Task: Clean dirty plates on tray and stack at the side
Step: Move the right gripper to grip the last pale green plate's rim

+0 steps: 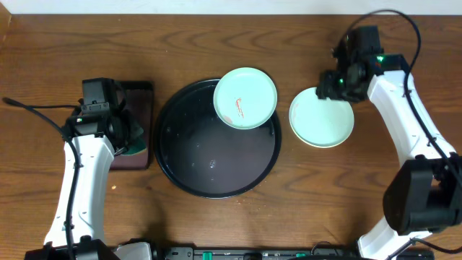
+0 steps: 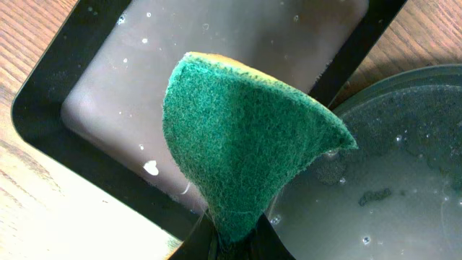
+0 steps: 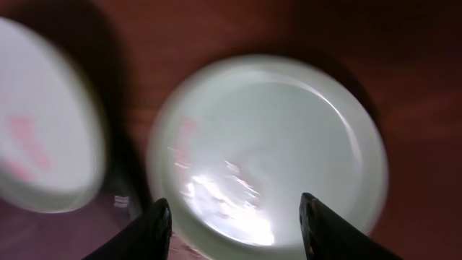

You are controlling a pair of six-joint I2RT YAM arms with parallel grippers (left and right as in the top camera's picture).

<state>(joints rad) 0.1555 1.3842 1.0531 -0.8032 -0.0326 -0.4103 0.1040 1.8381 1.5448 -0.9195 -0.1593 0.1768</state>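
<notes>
A mint plate [image 1: 246, 97] with a reddish smear rests tilted on the upper right rim of the large black tray [image 1: 189, 170]. A second mint plate [image 1: 322, 121] lies on the table to the right of the tray. My right gripper [image 1: 336, 84] is open above that plate's upper edge; in the right wrist view the plate [image 3: 274, 144] lies between and beyond the open fingers [image 3: 234, 217], and the smeared plate [image 3: 40, 144] is at the left. My left gripper [image 2: 231, 242] is shut on a teal sponge [image 2: 242, 137] at the left. No pale yellow plate is in view.
A small rectangular dark tray [image 1: 137, 115] lies under my left gripper, left of the black tray; it shows wet in the left wrist view [image 2: 108, 87]. The black tray's wet rim [image 2: 404, 94] is at the right there.
</notes>
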